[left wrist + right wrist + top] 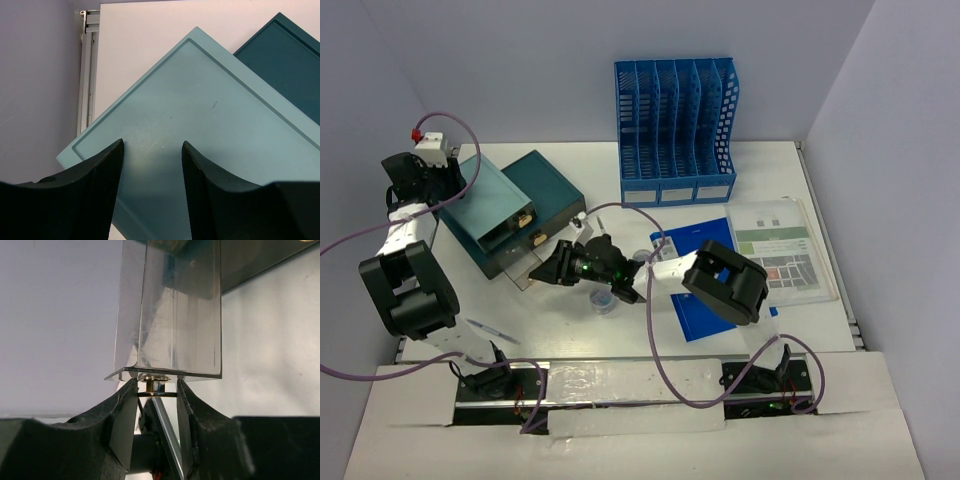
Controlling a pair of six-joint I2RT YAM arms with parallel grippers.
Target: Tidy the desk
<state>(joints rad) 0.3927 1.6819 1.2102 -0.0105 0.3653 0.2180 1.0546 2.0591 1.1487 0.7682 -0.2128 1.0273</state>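
While the left gripper [152,150] hangs open just above a pale teal box [200,150], the right gripper [156,385] pinches a small metal piece [156,391] with a clear plastic holder [170,315] just ahead of its fingertips, the white desk [150,30] beneath both.

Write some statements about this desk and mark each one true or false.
1. The rack stands at the far side of the desk. True.
2. The left gripper is shut on the light teal box. False: its jaws stand open above the box, with nothing between them.
3. The folder lies left of the light teal box. False: it lies to the right of the box, beside the printed sheet.
4. A clear container stands right in front of the right gripper. True.
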